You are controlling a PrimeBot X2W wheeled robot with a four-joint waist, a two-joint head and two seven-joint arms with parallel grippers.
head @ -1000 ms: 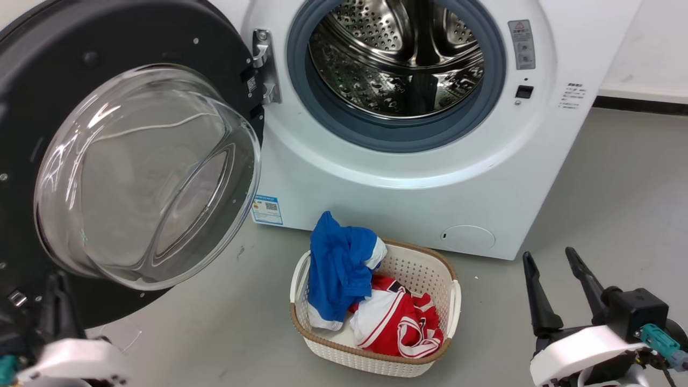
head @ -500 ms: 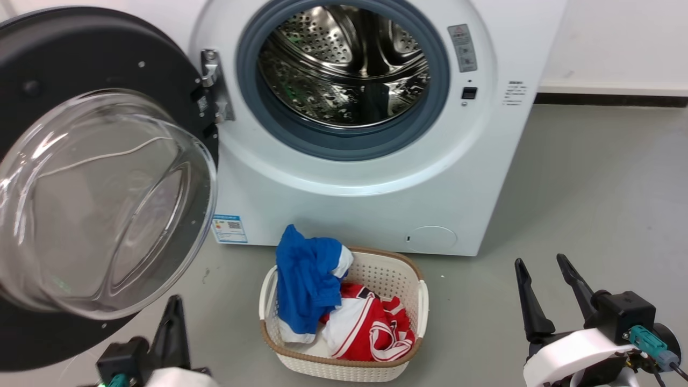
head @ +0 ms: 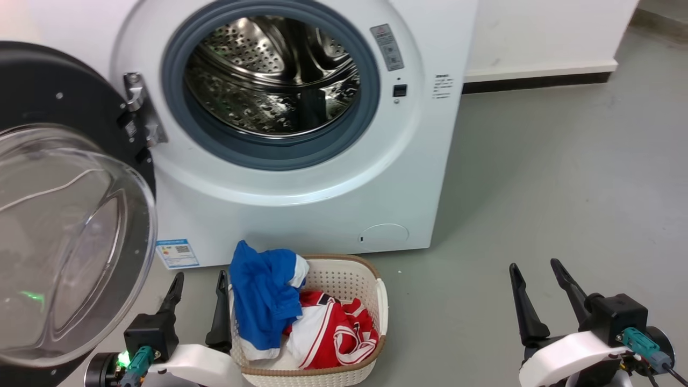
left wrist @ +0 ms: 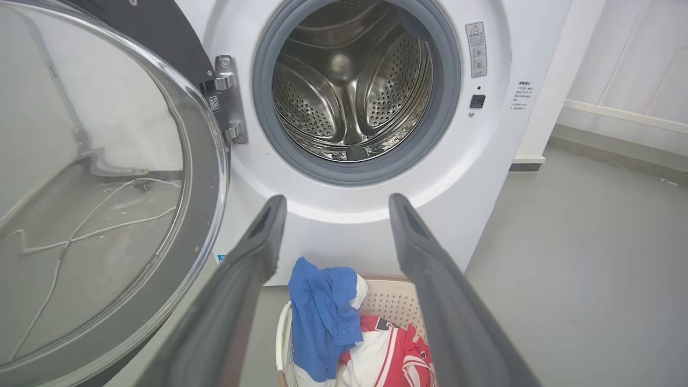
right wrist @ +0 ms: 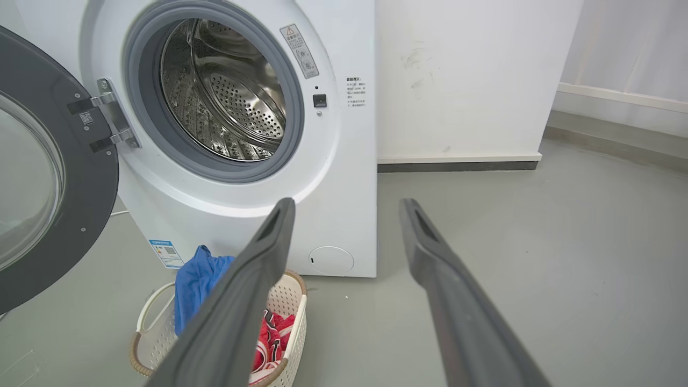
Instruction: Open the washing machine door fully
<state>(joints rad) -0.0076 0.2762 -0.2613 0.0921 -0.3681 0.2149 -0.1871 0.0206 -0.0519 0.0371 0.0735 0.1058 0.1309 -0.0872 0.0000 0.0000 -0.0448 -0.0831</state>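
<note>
The washing machine (head: 301,193) is a white front-loader with its steel drum exposed. The washing machine door (head: 64,236) hangs swung wide to the left on its metal hinge (head: 141,113), glass bowl facing out. My left gripper (head: 200,277) is open and holds nothing, low at the bottom left, between the door and the basket and touching neither. My right gripper (head: 534,265) is open and holds nothing, over bare floor at the lower right. The left wrist view has the left gripper (left wrist: 337,200) facing the drum, door (left wrist: 97,177) on its left. The right gripper (right wrist: 348,203) points at the machine's right side (right wrist: 344,177).
A white woven basket (head: 376,301) stands on the floor in front of the machine, holding a blue garment (head: 263,295) and a red and white one (head: 333,333). Grey floor stretches to the right, ending at a white wall with a dark skirting (head: 537,80).
The head camera has turned, sliding the whole scene left. My left gripper has come out from under the door's lower rim to beside the basket, both fingers now visible. The right gripper has moved a short way.
</note>
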